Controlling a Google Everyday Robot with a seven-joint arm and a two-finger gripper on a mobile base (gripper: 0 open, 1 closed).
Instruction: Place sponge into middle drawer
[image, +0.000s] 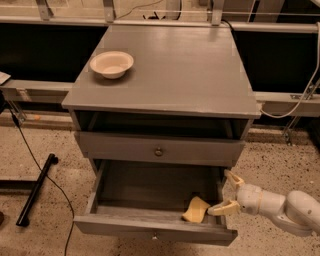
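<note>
Currently you have the gripper low at the right front corner of the cabinet, reaching in from the right on its white arm. Its two fingers are spread apart and hold nothing: one points up beside the drawer's right wall, and the other lies level, pointing left toward the sponge. That lower fingertip sits just beside the sponge's right edge; you cannot tell whether the two touch.

You can see the sponge inside the middle drawer, which is pulled well out. It lies in the right front corner of the tray, tilted, with one side propped up near the front panel. The tray around it is plain grey.

Above, the upper drawer front is shut, with its knob at the centre, and an open slot shows between it and the cabinet top. On that top, near the left rear, stands the bowl, upright.

To your left on the speckled floor lies a black bar with a thin cable beside it.
</note>
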